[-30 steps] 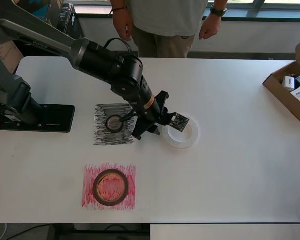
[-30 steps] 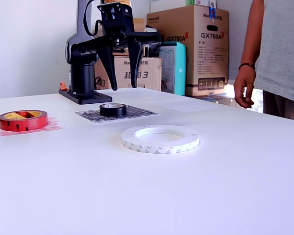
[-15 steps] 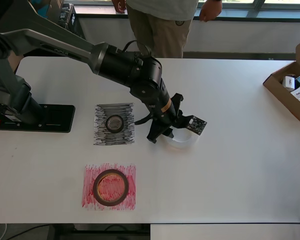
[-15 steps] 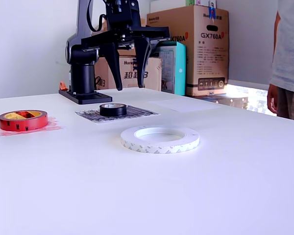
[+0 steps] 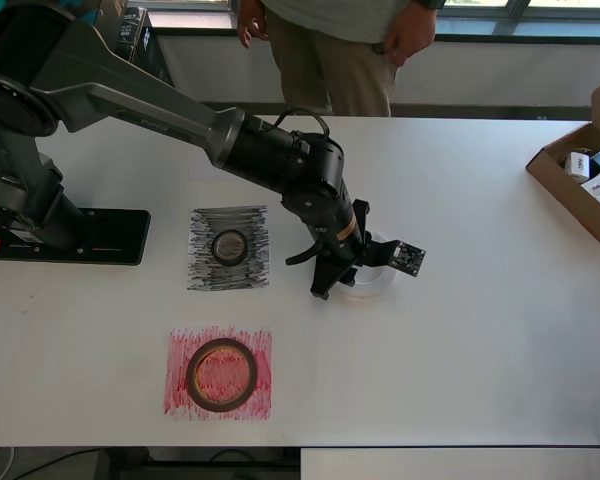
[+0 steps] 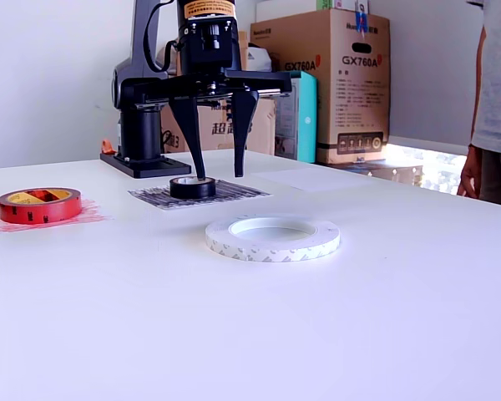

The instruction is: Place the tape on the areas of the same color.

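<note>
The small black tape ring [image 5: 229, 245] lies on the black-grey scribbled patch [image 5: 205, 272]; in the exterior view the ring [image 6: 192, 186] sits on that patch [image 6: 234, 194]. The red-brown ring [image 5: 221, 374] lies on the red-pink patch [image 5: 180, 402], also seen in the exterior view [image 6: 38, 205]. The wide translucent-white ring [image 6: 272, 236] lies on the plain white tabletop; in the overhead view [image 5: 373, 285] my wrist hides most of it. My gripper [image 5: 337, 283] is open and empty, its fingers pointing down over the white ring's left side; in the exterior view the gripper [image 6: 217, 174] hangs above the table.
A brown cardboard box [image 5: 578, 185] with small packs stands at the overhead view's right edge. A person [image 5: 330, 45] stands at the far table edge. My arm base [image 5: 75, 235] is at the left. Cardboard boxes [image 6: 334, 83] stand behind the table.
My gripper has moved from beside the black patch rightwards in the overhead view to over the white ring, and its fingers have come lower. The person has shifted. The tapes have not moved.
</note>
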Tool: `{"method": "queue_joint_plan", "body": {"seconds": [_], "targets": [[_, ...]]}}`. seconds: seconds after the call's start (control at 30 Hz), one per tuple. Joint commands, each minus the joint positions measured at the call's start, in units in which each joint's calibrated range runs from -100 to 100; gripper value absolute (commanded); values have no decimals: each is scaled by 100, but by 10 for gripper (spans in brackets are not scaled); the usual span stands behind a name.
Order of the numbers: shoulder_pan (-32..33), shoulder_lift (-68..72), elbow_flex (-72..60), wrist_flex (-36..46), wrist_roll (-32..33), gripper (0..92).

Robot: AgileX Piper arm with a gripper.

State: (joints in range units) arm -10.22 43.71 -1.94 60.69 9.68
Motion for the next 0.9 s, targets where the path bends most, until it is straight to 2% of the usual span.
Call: {"method": "queue_joint_plan", "body": {"seconds": [0.0,0.27,0.67,0.87], "targets": [[-18,54,35,-32,-345,423],[-18,73,35,-66,-1131,431],[-2,222,8,-125,-1459,544],[-65,559,-392,-125,-1434,550]]}}
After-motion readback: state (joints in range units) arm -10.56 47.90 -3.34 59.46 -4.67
